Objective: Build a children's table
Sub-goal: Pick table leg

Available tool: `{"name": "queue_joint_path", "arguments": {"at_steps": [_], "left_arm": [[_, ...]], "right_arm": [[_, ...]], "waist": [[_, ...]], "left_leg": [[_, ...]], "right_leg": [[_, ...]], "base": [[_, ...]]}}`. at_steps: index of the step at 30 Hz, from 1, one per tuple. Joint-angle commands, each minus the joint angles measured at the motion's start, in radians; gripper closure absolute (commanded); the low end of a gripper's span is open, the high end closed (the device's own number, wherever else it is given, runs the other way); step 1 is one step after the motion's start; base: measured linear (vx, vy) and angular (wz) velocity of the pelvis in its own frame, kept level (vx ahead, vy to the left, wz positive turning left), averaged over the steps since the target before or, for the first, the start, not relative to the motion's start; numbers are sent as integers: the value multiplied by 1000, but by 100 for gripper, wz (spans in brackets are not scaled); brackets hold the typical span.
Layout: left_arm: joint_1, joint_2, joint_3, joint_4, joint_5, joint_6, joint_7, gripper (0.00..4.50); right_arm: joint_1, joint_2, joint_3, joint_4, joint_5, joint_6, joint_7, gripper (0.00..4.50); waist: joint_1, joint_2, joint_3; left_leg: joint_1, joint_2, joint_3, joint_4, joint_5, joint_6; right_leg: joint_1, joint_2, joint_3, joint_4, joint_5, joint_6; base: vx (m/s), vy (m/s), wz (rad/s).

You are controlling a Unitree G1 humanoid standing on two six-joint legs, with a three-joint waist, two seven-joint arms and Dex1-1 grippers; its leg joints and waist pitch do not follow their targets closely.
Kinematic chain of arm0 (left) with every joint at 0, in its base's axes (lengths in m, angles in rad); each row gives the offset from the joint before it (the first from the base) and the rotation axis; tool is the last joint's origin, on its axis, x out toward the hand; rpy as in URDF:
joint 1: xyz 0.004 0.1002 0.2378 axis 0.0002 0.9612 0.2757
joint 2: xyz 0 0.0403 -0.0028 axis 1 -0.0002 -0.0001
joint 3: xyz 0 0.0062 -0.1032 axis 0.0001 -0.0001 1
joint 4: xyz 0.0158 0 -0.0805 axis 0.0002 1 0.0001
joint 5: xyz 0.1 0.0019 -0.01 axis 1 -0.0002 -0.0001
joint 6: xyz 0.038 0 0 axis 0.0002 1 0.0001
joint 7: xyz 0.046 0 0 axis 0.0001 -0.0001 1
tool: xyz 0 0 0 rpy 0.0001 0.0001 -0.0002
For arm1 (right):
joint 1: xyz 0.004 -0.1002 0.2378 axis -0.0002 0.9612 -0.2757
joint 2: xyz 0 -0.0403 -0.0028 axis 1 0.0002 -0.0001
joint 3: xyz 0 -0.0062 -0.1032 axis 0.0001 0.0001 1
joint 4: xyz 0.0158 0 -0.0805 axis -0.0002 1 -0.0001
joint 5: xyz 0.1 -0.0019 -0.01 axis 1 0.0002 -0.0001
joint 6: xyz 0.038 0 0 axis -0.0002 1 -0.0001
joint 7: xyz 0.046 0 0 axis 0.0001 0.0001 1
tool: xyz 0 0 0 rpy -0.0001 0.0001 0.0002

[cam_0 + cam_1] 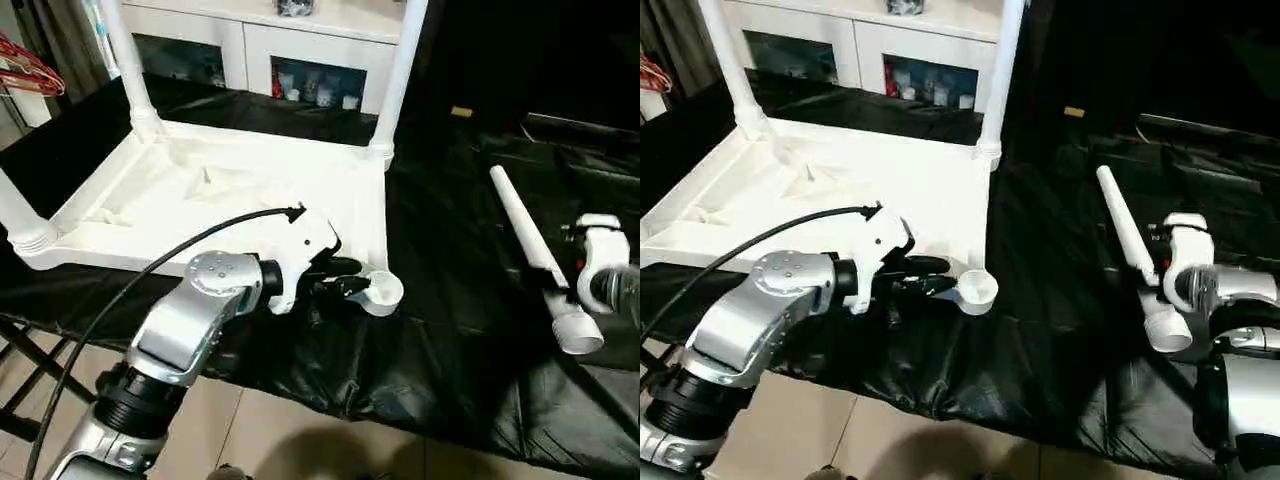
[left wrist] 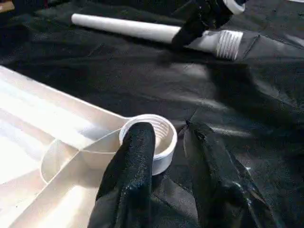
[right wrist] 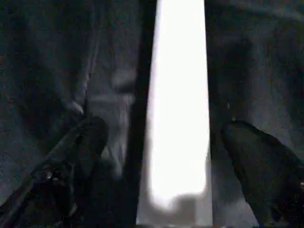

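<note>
You are looking at a crinkled black sheet (image 1: 470,330) covering the work surface, a white cabinet (image 1: 300,45) with glass doors (small items sitting inside) standing behind it, red wire hangers (image 1: 25,65) hanging at the far left, and a tiled floor (image 1: 270,430) showing below.

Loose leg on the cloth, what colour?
White, the loose leg, lying on black cloth; the left eye view shows it best.

Silver forearm (image 1: 185,325) showing ribbed black collar, black cable (image 1: 150,265) running along it into white wrist housing (image 1: 305,245), black fingers (image 2: 130,175).
</note>
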Motion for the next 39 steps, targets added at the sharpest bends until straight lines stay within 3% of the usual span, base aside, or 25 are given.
{"name": "queue_joint_path", "arguments": {"at_steps": [1,2,7,13,23,32,35,37,39], "left_arm": [[-12,4,3,-17,-12,-10,-13,275],[-14,10,0,-19,-9,-19,-14,252],[-13,23,-6,-28,-11,-49,-25,224],[-18,21,1,-23,-21,-68,-25,172],[-41,22,9,2,-36,-63,-26,82],[-82,25,3,55,-20,-76,-16,5],[-95,16,9,72,-24,-73,-4,0],[-117,-32,46,110,-33,-69,60,0],[-127,-51,58,123,-34,-56,88,0]], "right_arm": [[-2,-4,9,13,-12,15,0,0],[-1,-2,20,17,-23,20,-3,0],[-3,0,31,32,-39,31,-2,0],[-4,5,26,46,-32,45,2,56],[-1,16,16,54,-23,57,20,146],[-4,7,-45,52,32,65,24,225],[-5,8,-76,50,58,66,25,247],[-19,12,-171,38,151,52,53,260],[-25,13,-199,31,181,51,69,263]], "waist": [[1,-20,-70],[0,-21,-70],[1,-21,-71],[2,-21,-72],[3,-26,-71],[4,-25,-72],[4,-25,-72],[3,-29,-73],[4,-29,-74]], "left_leg": [[-2,-20,25,-54,-200,35],[-3,-20,25,-54,-197,35],[-2,-19,26,-53,-195,35],[-3,-19,26,-52,-179,36],[-1,-18,25,-54,-210,24],[-1,-19,25,-53,-205,23],[-2,-20,25,-53,-203,21],[-1,-21,27,-49,-218,27],[-1,-19,25,-50,-213,36]], "right_leg": [[65,-15,9,-70,-288,-190],[65,-15,9,-69,-284,-188],[64,-15,10,-68,-278,-189],[66,-13,11,-63,-239,-203],[63,-15,11,-67,-286,-189],[63,-14,11,-67,-280,-185],[65,-14,11,-66,-277,-190],[64,-13,12,-67,-277,-190],[65,-14,11,-65,-268,-193]], "base": [[0,0,0],[0,0,0],[0,0,0],[0,0,0],[0,0,0],[0,0,0],[0,0,0],[0,0,0],[0,0,0]]}}
